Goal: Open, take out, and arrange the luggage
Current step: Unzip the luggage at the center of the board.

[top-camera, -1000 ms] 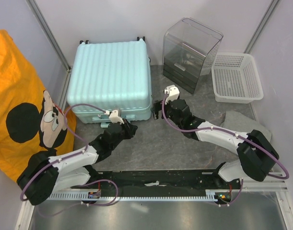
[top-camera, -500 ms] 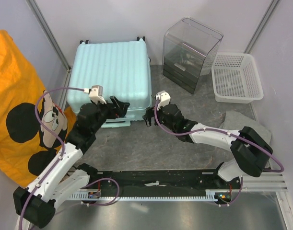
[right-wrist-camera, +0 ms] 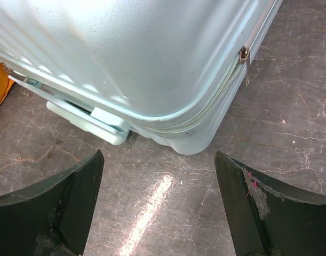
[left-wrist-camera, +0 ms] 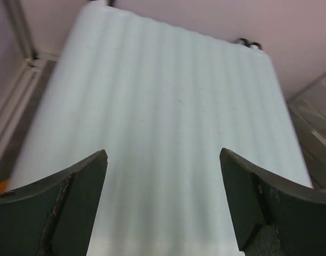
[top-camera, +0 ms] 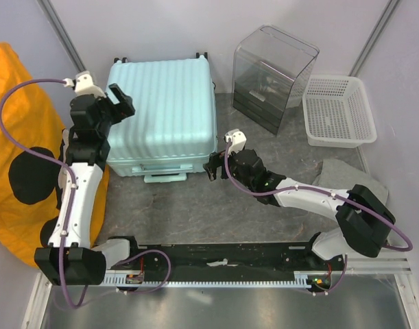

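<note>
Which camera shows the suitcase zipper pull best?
Right wrist: the pull hangs close-up at the corner seam. Top view shows the whole suitcase, pull too small; left wrist shows only its ribbed lid.

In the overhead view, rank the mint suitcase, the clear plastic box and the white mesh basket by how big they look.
1. mint suitcase: clearly largest.
2-3. clear plastic box and white mesh basket: about alike; the box stands taller, nearer the camera, so I won't rank them.
</note>
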Tool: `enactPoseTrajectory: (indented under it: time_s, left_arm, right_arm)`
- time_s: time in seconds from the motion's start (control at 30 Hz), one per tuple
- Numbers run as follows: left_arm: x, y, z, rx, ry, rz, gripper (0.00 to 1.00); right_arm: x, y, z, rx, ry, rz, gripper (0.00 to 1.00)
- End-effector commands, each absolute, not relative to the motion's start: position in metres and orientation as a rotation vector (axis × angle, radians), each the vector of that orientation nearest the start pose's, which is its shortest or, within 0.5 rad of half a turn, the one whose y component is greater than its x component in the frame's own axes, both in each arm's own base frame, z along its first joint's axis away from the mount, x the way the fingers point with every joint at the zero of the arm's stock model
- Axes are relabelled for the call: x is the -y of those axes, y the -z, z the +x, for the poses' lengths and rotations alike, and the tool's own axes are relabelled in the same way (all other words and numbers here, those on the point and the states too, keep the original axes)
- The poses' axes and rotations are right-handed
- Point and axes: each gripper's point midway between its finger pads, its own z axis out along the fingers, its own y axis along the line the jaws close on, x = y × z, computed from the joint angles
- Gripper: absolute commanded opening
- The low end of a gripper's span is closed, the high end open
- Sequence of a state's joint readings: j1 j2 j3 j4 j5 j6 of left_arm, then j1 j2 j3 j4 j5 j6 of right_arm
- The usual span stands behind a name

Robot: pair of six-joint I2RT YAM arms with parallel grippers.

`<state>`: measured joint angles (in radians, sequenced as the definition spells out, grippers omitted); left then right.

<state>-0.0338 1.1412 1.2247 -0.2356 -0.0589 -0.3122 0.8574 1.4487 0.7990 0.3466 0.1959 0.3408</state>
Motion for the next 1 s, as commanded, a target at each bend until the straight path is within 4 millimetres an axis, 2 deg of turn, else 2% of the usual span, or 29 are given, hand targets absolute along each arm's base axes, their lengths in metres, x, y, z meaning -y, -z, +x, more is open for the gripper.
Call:
enactPoseTrajectory:
  time_s: [0.0, 0.03, 0.1, 0.13, 0.2, 0.23, 0.27, 0.3, 0.37, 0.57, 0.6, 0.7, 0.77, 0.9, 0.97]
  left_arm:
    - [-0.047, -0.355, 0.398, -1.735, 0.019, -0.361, 0.93]
    - [-0.063, -0.344, 0.403, -1.761, 0.001, -0.394, 0.93]
    - [-0.071, -0.334, 0.408, -1.77, 0.037, -0.419, 0.93]
    - [-0.082, -0.327, 0.41, -1.773, 0.05, -0.446, 0.93]
    - [-0.082, -0.314, 0.411, -1.792, 0.136, -0.475, 0.93]
    - [-0.089, -0.31, 0.409, -1.788, 0.151, -0.498, 0.93]
    - [-0.089, -0.31, 0.41, -1.769, 0.186, -0.506, 0.93]
    - [-0.083, -0.3, 0.409, -1.787, 0.237, -0.495, 0.93]
    - [-0.08, -0.294, 0.408, -1.788, 0.286, -0.501, 0.93]
    - [-0.069, -0.255, 0.402, -1.852, 0.352, -0.531, 0.93]
    - [-0.065, -0.258, 0.401, -1.841, 0.379, -0.515, 0.92]
    - [-0.058, -0.247, 0.396, -1.854, 0.398, -0.525, 0.9]
    - [-0.061, -0.239, 0.391, -1.863, 0.35, -0.547, 0.9]
    - [-0.059, -0.245, 0.388, -1.848, 0.276, -0.523, 0.9]
    - [-0.069, -0.247, 0.384, -1.833, 0.206, -0.55, 0.9]
  right_arm:
    - [-0.329, -0.18, 0.302, -1.833, -0.708, -0.345, 0.93]
    - [-0.331, -0.18, 0.301, -1.832, -0.714, -0.349, 0.93]
    - [-0.333, -0.179, 0.301, -1.83, -0.723, -0.358, 0.93]
    - [-0.335, -0.178, 0.3, -1.831, -0.73, -0.365, 0.93]
    - [-0.336, -0.178, 0.301, -1.827, -0.738, -0.366, 0.93]
    - [-0.337, -0.178, 0.3, -1.825, -0.74, -0.372, 0.93]
    - [-0.337, -0.177, 0.301, -1.826, -0.738, -0.374, 0.93]
    - [-0.338, -0.176, 0.301, -1.827, -0.739, -0.376, 0.93]
    - [-0.338, -0.177, 0.301, -1.823, -0.736, -0.377, 0.93]
    - [-0.334, -0.179, 0.302, -1.816, -0.72, -0.371, 0.93]
    - [-0.332, -0.178, 0.301, -1.815, -0.716, -0.37, 0.93]
    - [-0.326, -0.178, 0.302, -1.811, -0.688, -0.364, 0.93]
    - [-0.323, -0.178, 0.302, -1.811, -0.673, -0.362, 0.93]
    - [-0.317, -0.18, 0.302, -1.805, -0.649, -0.362, 0.94]
    - [-0.317, -0.181, 0.301, -1.805, -0.651, -0.362, 0.93]
